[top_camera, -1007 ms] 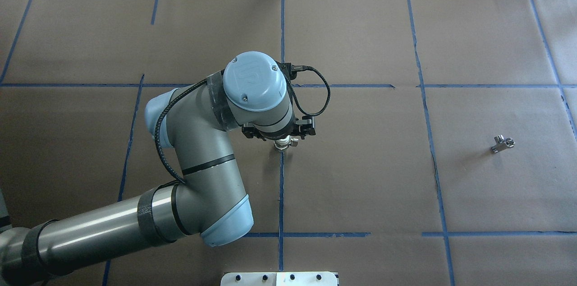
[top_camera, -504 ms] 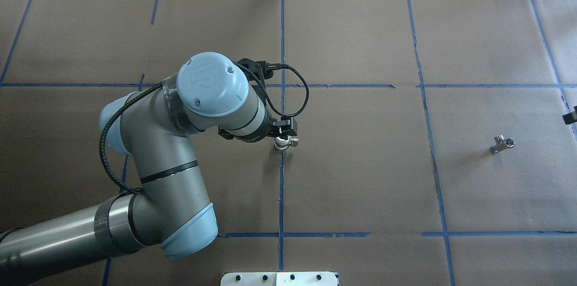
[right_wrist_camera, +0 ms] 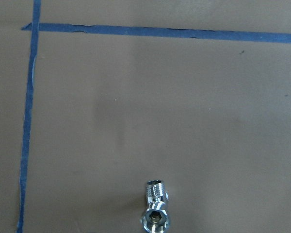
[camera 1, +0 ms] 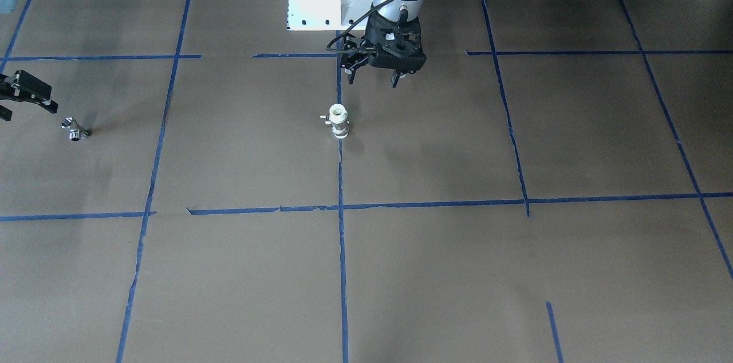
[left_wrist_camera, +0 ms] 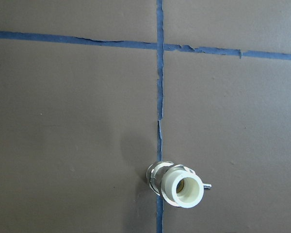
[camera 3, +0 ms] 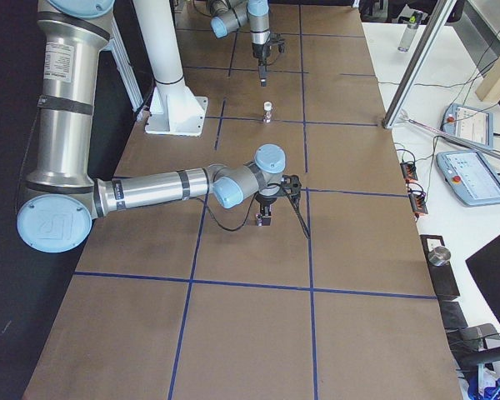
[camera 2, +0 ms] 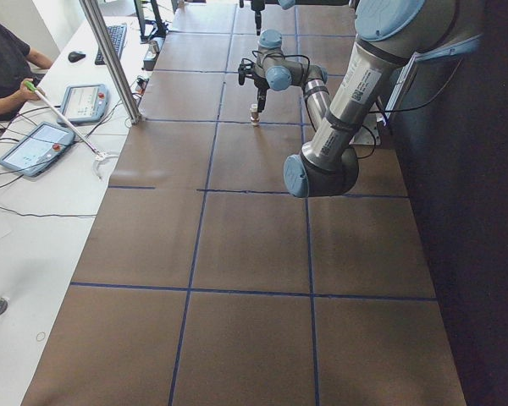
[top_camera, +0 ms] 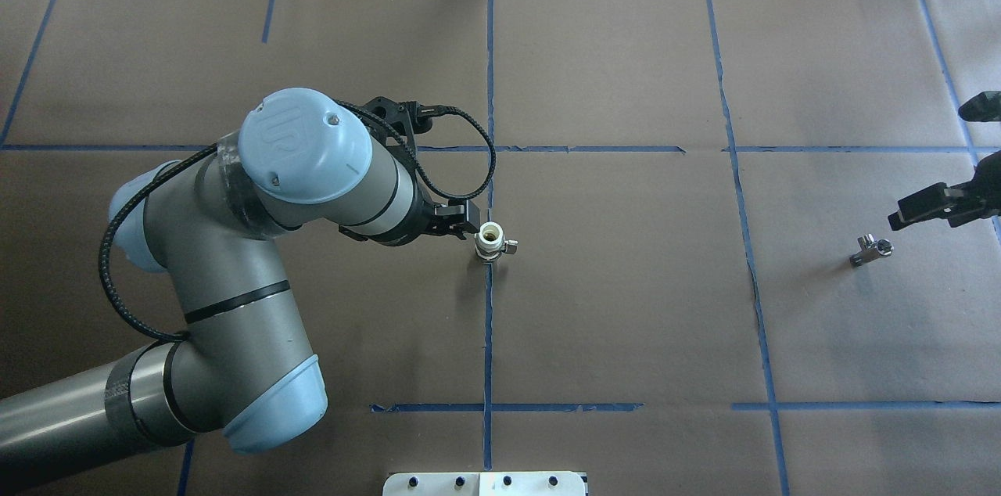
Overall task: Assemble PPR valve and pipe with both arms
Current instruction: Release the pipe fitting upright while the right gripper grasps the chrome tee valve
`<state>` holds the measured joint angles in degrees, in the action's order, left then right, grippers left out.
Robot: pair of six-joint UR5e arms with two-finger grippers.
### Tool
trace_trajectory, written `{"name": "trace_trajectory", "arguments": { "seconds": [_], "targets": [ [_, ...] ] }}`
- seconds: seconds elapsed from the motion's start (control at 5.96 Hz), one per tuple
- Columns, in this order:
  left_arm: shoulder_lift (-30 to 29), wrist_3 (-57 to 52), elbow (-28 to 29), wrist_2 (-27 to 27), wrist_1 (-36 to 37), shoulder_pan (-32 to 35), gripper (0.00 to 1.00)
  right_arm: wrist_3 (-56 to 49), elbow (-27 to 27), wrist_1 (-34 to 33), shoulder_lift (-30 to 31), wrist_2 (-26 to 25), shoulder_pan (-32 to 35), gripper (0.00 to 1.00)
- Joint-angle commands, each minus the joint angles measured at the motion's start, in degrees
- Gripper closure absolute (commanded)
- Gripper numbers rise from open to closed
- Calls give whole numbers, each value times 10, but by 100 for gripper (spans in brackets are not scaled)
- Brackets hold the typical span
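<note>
Bright, even light from above falls on the brown surface (top_camera: 610, 308), so shadows stay soft: a faint smudge beside the PPR valve (camera 1: 338, 121) and a longer dim streak by the pipe (camera 1: 75, 129). Highlights streak the left arm (top_camera: 70, 422) and sparkle on the pipe's chrome. Beyond the surface's far edge the overhead view blows out white. In both side views the robot's side sinks into black. The wrist views are sharp.

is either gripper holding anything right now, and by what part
Nothing is held. The left gripper is open beside the PPR valve, the right gripper open beside the pipe; both parts sit free on the table.
</note>
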<state>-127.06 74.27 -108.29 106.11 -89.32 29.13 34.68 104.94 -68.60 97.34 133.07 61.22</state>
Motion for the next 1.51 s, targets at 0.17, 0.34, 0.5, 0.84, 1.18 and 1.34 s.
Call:
{"name": "trace_trajectory", "arguments": {
  "seconds": [0.17, 0.34, 0.5, 0.84, 1.18, 1.34],
  "targets": [
    [9, 0, -5, 0, -2, 0, 10, 0, -53, 1, -36, -21, -43, 2],
    [9, 0, -5, 0, -2, 0, 10, 0, -53, 1, -30, -20, -43, 2],
    [9, 0, -5, 0, -2, 0, 10, 6, -56, 0, -30, -21, -55, 4],
    [10, 0, -5, 0, -3, 0, 10, 5, -72, 0, -34, -20, -54, 11],
    [10, 0, -5, 0, -3, 0, 10, 6, -71, 0, -30, -15, -55, 44],
    [10, 0, -6, 0, -3, 0, 10, 6, -71, 0, -29, -15, -55, 52]
  ]
}}
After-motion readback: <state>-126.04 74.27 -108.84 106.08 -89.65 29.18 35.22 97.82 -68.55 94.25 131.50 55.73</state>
